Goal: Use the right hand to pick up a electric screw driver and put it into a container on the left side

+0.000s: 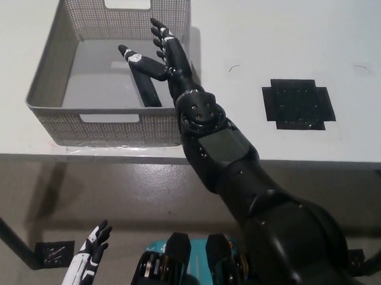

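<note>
We see the right hand (pixel 161 54) over the right part of the basket (pixel 45 81), fingers (pixel 158 30) spread apart and holding nothing. Fingertips point toward the basket's far wall; the thumb sticks out toward the basket's middle. The screwdriver (pixel 148 88) shows as a dark bar lying on the basket floor, just below the thumb and beside the palm, running toward the near wall. We cannot tell whether the thumb touches it, since both are black and overlap. The basket sits on the white table (pixel 276 33). Well to the right of the fingers, a black patch (pixel 298 104) is on the tabletop. The left hand (pixel 92 245) hangs low below the table edge, fingers slightly apart, empty.
</note>
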Motion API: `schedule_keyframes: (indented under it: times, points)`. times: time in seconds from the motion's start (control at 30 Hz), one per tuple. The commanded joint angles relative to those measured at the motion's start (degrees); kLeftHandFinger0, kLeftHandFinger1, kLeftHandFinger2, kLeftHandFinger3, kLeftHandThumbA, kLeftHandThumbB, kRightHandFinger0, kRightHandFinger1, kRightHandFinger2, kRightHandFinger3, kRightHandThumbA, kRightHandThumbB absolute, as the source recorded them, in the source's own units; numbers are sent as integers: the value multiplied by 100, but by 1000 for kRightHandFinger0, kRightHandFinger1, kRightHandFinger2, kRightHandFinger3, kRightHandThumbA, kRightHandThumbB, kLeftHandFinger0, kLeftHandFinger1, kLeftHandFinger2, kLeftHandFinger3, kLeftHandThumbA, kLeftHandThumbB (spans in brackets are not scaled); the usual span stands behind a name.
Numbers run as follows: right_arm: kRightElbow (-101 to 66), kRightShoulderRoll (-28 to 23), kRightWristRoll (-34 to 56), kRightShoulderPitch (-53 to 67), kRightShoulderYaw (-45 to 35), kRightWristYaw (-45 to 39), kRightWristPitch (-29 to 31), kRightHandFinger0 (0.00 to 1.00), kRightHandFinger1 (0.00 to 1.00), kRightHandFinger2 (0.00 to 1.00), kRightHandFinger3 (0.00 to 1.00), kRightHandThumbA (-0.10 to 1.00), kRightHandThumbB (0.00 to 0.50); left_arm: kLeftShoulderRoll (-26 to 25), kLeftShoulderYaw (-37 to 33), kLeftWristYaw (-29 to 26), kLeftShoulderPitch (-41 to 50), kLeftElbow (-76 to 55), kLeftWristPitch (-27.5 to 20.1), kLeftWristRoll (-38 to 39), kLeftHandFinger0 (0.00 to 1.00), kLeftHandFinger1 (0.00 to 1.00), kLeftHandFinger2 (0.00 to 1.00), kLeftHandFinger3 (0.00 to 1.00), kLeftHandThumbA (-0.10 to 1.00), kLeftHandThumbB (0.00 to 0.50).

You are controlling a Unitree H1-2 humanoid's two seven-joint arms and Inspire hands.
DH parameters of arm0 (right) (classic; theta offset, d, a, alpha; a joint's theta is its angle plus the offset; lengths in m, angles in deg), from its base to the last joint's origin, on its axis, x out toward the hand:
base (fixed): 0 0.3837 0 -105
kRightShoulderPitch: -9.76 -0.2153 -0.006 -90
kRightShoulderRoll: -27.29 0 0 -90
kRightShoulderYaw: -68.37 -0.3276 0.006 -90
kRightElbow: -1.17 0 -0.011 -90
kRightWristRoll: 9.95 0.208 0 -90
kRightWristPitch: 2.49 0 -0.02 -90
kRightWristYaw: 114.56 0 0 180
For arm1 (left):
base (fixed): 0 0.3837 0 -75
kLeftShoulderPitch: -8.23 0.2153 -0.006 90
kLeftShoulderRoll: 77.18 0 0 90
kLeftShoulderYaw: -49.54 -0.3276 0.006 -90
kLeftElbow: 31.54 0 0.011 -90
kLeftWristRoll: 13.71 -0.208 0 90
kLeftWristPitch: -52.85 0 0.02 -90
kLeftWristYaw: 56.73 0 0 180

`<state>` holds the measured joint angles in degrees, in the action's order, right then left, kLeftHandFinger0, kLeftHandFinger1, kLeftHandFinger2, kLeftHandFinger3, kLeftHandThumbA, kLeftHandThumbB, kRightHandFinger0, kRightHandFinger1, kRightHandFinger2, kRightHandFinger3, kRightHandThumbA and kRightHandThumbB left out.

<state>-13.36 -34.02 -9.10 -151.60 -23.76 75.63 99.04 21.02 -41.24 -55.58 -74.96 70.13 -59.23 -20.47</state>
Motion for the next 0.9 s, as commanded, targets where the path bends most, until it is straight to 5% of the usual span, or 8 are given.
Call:
schedule_keyframes:
  times: [0.0,0.1,0.23,0.67,0.7,0.77,0.87]
  points:
    - [-244,-31,-31,-222,91,-266,347,1000,1000,1000,1000,833,308,-74,-55,21,14,-127,-46,-103,1000,1000,1000,1000,1000,117]
    - [-477,-108,-133,-192,197,-225,402,1000,1000,1000,1000,938,318,-65,-62,16,17,-192,55,-101,1000,1000,1000,1000,1000,130]
    - [-1563,-362,-148,-40,238,-263,217,1000,1000,1000,1000,955,285,-109,-66,52,-43,-211,117,-66,1000,1000,1000,1000,1000,117]
    - [-7254,-1680,386,2068,-219,-742,-1191,1000,1000,1000,1000,986,303,-257,-23,181,-215,-116,-18,184,1000,1000,1000,1000,1000,116]
    - [-7453,-1711,505,2232,-284,-745,-1171,1000,1000,1000,1000,909,289,-254,-20,176,-222,-96,-24,184,1000,1000,1000,1000,1000,116]
    - [-8216,-1853,745,3061,-382,-808,-1146,1000,1000,1000,1000,898,226,-257,-20,187,-201,-74,-11,201,1000,1000,1000,1000,1000,144]
    - [-8646,-1974,843,3910,-295,-938,-935,1000,1000,1000,1000,883,203,-256,-12,194,-187,-63,-17,235,1000,1000,1000,1000,1000,137]
